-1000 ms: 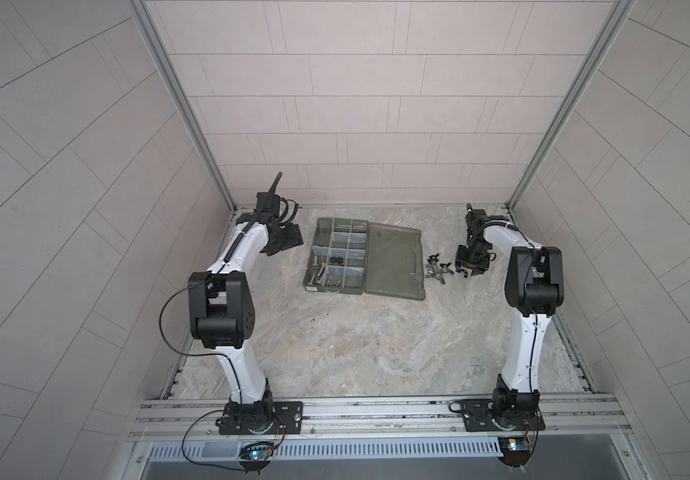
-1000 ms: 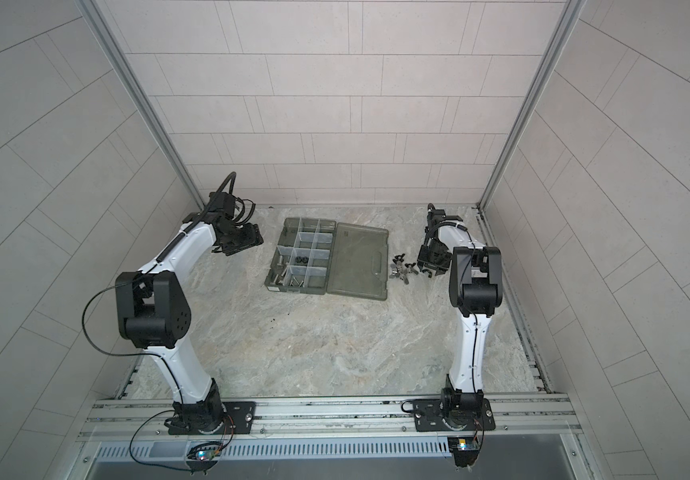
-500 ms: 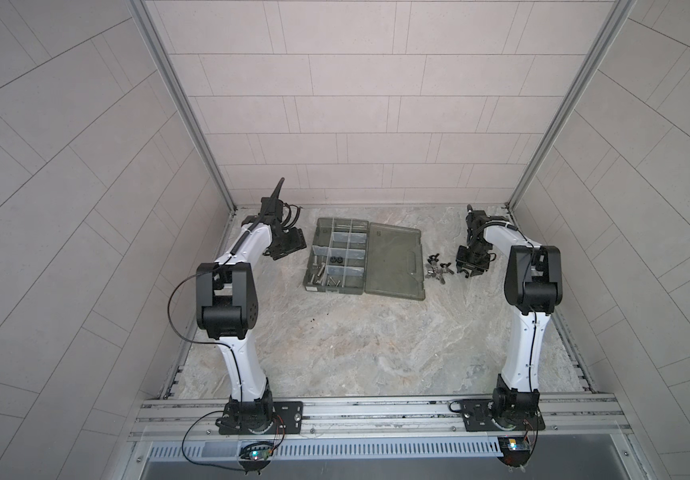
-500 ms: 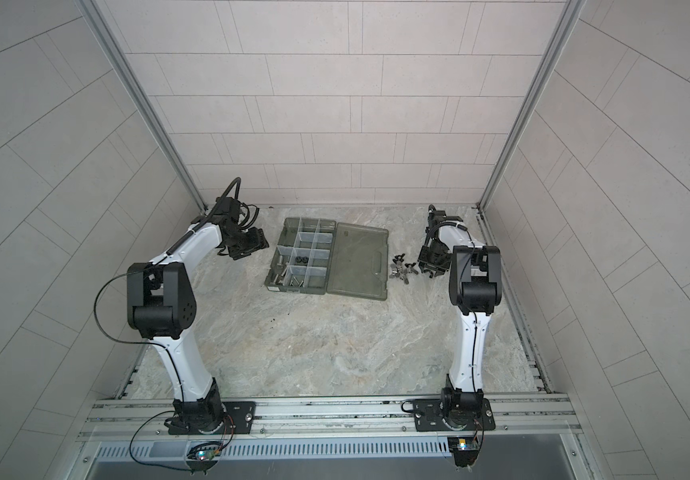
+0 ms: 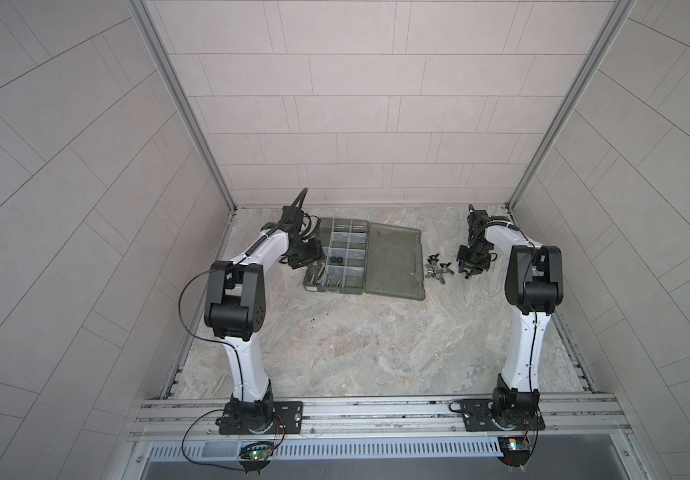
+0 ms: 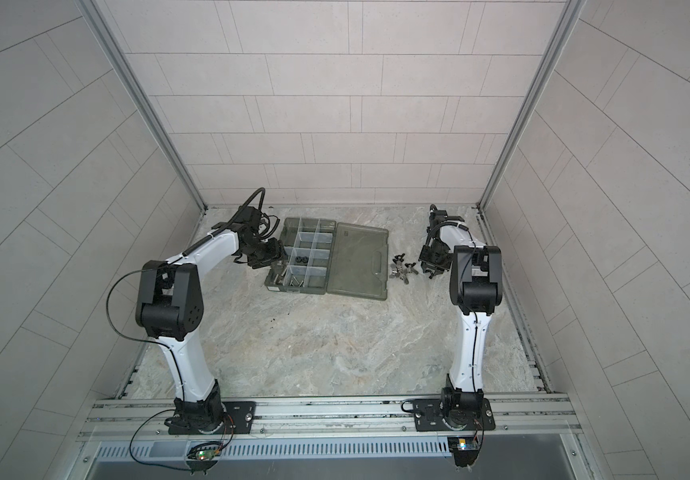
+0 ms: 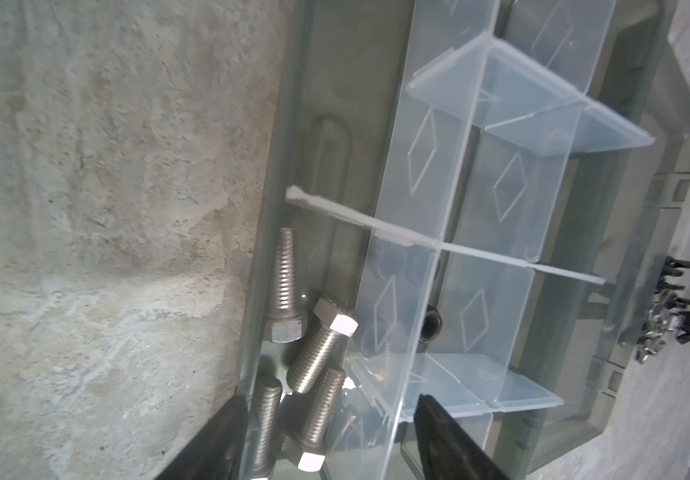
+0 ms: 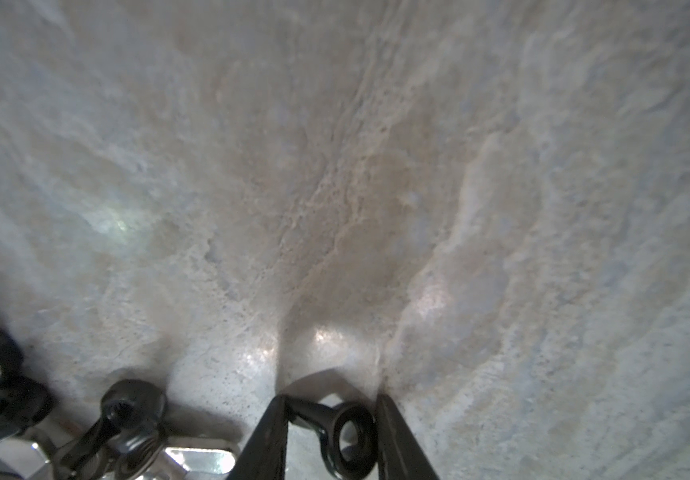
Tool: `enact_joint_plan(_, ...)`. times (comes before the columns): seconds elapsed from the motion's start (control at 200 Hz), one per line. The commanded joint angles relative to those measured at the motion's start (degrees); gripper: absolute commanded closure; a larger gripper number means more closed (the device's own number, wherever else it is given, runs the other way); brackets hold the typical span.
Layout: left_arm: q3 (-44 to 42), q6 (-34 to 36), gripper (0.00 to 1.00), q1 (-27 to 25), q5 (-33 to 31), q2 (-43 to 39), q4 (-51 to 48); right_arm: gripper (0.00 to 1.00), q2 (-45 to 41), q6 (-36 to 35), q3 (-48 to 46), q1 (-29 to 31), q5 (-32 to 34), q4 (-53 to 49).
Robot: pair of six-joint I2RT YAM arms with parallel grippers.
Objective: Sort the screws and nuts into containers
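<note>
Black screw (image 8: 326, 419) pinched end to end between the right gripper (image 8: 331, 401) fingers; left gripper (image 7: 331, 398) gapes wide, holding nothing, above the silver bolts (image 7: 318, 349).

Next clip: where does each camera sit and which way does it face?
Both top views: high over the bases, looking down at the table; left arm and right arm whole.
Left wrist: behind the open left fingers, facing the organiser case and its bolts.
Right wrist: low, facing the table; right fingers flank a black fastener.
Shared: left wrist and top views show the case.
</note>
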Motion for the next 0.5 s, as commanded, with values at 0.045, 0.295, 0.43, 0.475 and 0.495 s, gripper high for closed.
enact_joint_plan(0.045, -3.17, -0.84, 0.31, -1.10, 2.62, -1.60, 0.64, 0.66, -0.80, 0.59, -2.86, -0.22, -0.47, -1.17)
enact_joint_plan(0.295, -4.30, -1.35, 0.32, -4.27, 3.46, -2.12, 1.40, 0.69, -2.12, 0.54, -4.71, -0.13, -0.44, -1.12)
enact_joint_plan(0.43, -4.39, -1.41, 0.32, -4.99, 3.85, -2.72, 1.42, 0.71, -2.81, 0.41, -5.14, -0.13, -0.25, -1.37)
enact_joint_plan(0.475, -4.69, -1.33, 0.33, -5.10, 3.73, -3.04, 1.42, 0.71, -3.06, 0.43, -5.34, -0.13, -0.19, -1.40)
enact_joint_plan(0.495, -4.87, -1.42, 0.33, -5.10, 3.69, -3.14, 1.41, 0.71, -3.17, 0.41, -5.44, -0.13, -0.04, -1.33)
